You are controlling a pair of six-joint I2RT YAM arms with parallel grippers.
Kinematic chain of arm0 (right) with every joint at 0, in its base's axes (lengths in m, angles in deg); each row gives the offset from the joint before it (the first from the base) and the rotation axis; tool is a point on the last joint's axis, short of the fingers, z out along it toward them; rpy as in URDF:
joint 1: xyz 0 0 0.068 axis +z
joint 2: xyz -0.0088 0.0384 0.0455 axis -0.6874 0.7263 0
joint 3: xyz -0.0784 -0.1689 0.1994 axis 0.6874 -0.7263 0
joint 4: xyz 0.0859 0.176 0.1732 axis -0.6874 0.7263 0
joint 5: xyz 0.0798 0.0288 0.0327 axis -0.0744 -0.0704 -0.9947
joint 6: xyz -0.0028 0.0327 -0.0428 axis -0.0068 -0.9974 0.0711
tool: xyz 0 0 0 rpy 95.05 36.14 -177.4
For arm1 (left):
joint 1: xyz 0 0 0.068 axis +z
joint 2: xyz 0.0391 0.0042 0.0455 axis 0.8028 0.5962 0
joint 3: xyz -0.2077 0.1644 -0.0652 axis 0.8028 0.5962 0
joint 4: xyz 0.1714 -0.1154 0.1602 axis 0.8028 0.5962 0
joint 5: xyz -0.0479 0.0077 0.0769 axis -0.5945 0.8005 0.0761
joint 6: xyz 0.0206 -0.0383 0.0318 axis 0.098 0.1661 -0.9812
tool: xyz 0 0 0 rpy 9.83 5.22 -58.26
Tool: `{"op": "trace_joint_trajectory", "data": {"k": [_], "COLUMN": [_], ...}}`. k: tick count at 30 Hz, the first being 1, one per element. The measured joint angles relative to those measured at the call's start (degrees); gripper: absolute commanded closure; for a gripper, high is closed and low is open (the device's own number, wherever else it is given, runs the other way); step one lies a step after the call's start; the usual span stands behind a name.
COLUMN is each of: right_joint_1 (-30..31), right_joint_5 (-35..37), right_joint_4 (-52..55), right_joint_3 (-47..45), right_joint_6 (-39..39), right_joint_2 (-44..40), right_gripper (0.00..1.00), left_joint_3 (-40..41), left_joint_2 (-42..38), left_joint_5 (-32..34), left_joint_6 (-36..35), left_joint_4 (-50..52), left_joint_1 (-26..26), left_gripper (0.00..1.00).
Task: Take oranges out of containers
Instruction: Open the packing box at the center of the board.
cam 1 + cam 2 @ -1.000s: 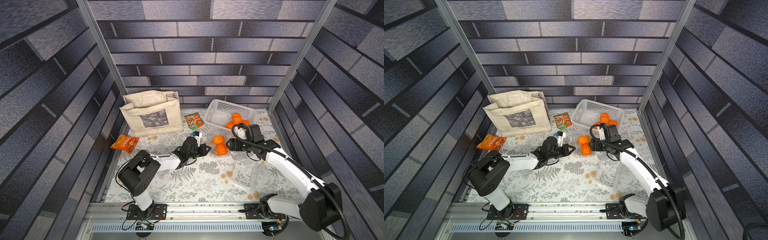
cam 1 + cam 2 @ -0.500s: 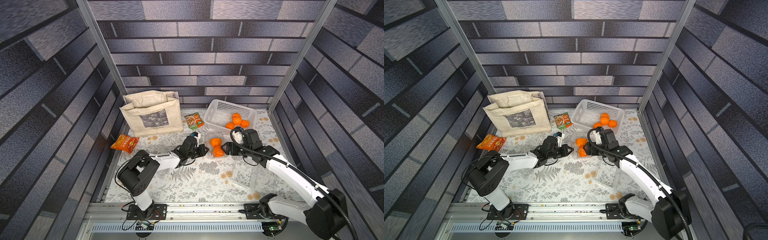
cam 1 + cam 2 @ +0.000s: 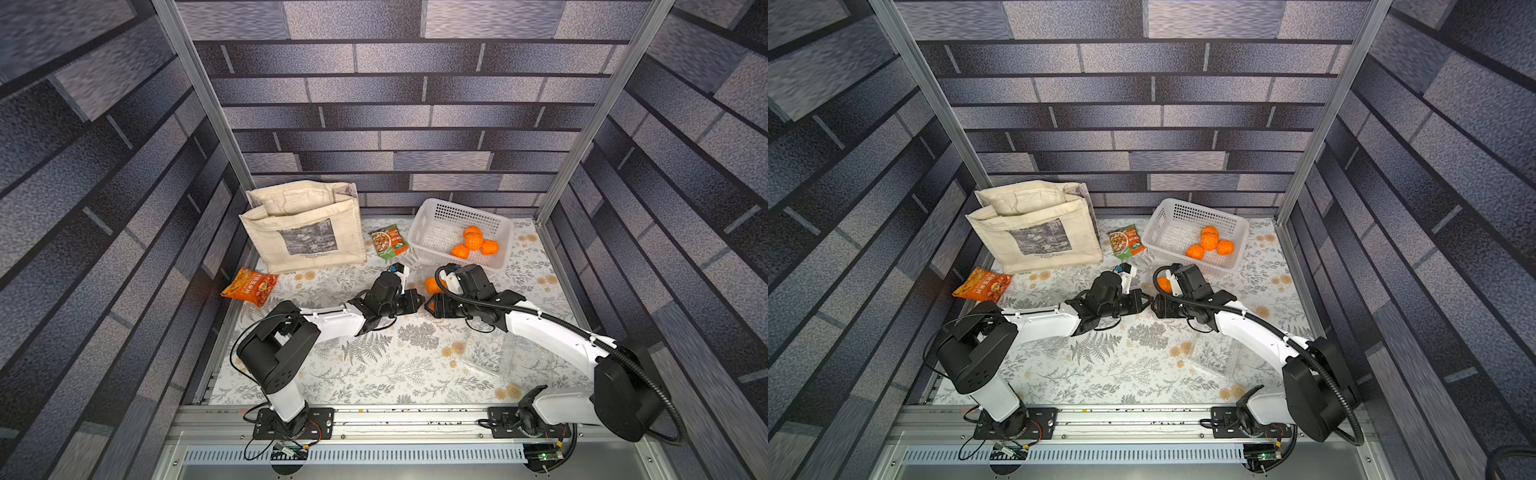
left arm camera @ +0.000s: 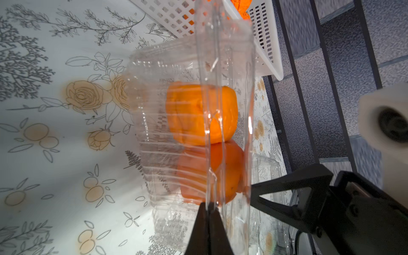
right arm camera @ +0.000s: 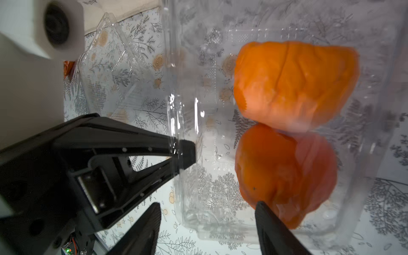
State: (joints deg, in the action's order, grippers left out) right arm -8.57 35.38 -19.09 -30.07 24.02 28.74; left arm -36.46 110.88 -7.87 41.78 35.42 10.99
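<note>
Two oranges [image 5: 293,84] [image 5: 284,172] lie in a clear container [image 5: 198,55] at mid table. In both top views only one orange [image 3: 431,285] [image 3: 1164,284] peeks out beside the right arm. My left gripper [image 4: 209,206] [image 3: 417,305] is shut on the thin edge of the container's raised lid [image 4: 223,66]. My right gripper [image 5: 207,205] [image 3: 433,308] is open at the container's near end, one fingertip [image 5: 262,207] right by the lower orange. Several more oranges [image 3: 473,242] [image 3: 1210,243] rest in the white basket [image 3: 424,220].
An empty clear container [image 3: 490,353] [image 3: 1214,355] lies near the right arm, and another empty container [image 5: 114,72] lies behind the left gripper. A beige tote bag [image 3: 303,228], a green packet [image 3: 388,241] and an orange snack packet [image 3: 249,286] sit at the back left.
My right gripper has swung from the basket side down to the container, tip to tip with the left gripper, and its jaws have narrowed a little. The left gripper has kept its hold.
</note>
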Motion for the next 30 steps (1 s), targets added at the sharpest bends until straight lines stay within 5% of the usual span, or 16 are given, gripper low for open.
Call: {"op": "trace_joint_trajectory", "data": {"k": [12, 19, 30], "right_joint_1": [0.66, 1.36, 1.55], "right_joint_5": [5.29, 4.31, 3.52], "right_joint_4": [0.02, -0.44, -0.79], "right_joint_3": [1.88, 3.91, 4.35], "right_joint_6": [0.66, 0.83, 1.07], "right_joint_2": [3.32, 6.36, 7.54], "right_gripper": [0.47, 1.00, 1.00], "left_joint_3": [-0.74, -1.42, -0.70], "left_joint_2": [0.00, 0.00, 0.00], "left_joint_5": [4.31, 7.56, 5.25], "left_joint_6": [-0.07, -1.55, -0.09], "left_joint_4": [1.25, 5.03, 5.64], "left_joint_1": [-2.95, -4.02, -2.45], "left_gripper": [1.00, 1.00, 1.00]}}
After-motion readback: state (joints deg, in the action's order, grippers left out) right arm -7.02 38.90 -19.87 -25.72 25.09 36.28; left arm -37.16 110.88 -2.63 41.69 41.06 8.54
